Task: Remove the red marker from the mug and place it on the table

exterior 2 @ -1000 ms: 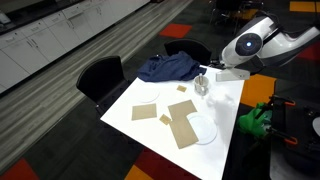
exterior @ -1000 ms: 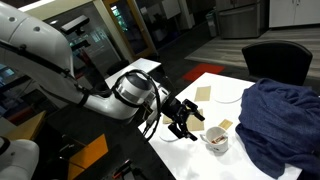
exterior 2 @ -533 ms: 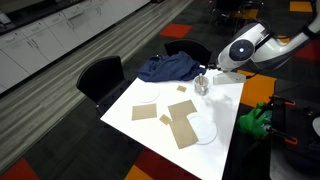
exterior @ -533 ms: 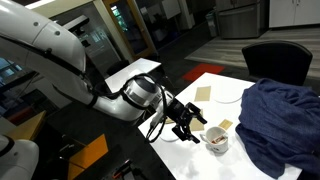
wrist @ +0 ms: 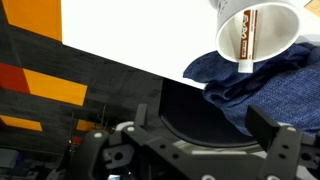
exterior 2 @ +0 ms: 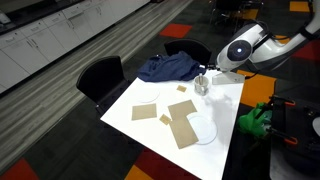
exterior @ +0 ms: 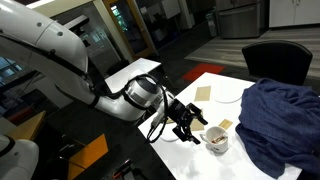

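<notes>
The small white mug (exterior: 216, 139) stands near the table's edge, next to the blue cloth; it also shows in an exterior view (exterior 2: 202, 84) and at the top right of the wrist view (wrist: 258, 30). The red marker (wrist: 250, 33) stands inside the mug, and a bit of red shows in it in an exterior view (exterior: 214, 141). My gripper (exterior: 186, 123) is open and empty, just beside the mug and not touching it. In the wrist view its two fingers (wrist: 205, 125) are spread wide, with the mug beyond them. The white table (exterior: 212, 80) carries it all.
A blue cloth (exterior: 281, 118) lies heaped by the mug. Flat white plates (exterior 2: 203, 130) and cardboard pieces (exterior 2: 183, 126) lie on the table (exterior 2: 165, 135). Black chairs (exterior 2: 100, 76) stand at the table's sides. A green object (exterior 2: 253, 120) sits beyond the table edge.
The arm has dropped and swung a little closer to the mug over the last second. The gripper stays open. The mug and marker have not moved.
</notes>
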You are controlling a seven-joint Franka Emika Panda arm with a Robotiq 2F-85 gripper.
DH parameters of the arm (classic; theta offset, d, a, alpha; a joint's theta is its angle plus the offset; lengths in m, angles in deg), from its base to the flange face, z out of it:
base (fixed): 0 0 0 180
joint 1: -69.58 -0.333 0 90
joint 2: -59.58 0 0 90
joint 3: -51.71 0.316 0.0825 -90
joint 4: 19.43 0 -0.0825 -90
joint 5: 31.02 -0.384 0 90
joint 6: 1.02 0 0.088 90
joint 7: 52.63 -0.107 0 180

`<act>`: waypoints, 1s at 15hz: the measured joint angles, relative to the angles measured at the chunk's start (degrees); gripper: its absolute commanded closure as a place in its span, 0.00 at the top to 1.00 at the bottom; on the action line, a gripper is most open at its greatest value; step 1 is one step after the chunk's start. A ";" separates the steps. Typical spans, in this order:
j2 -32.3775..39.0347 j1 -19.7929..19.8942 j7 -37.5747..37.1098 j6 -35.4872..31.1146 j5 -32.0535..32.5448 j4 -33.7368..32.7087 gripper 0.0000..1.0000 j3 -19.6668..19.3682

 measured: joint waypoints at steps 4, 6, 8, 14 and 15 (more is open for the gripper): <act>2.63 -0.42 -0.02 -0.10 -0.62 -2.19 0.78 0.00; 4.15 -0.69 -0.03 -0.12 -0.62 -3.64 0.74 0.00; 5.59 -0.80 -0.04 -0.24 -0.62 -5.06 0.68 0.00; 9.82 -1.35 -0.35 -0.36 -0.65 -8.36 0.47 0.00; 10.48 -1.53 -0.71 -0.39 -0.65 -8.73 0.48 0.00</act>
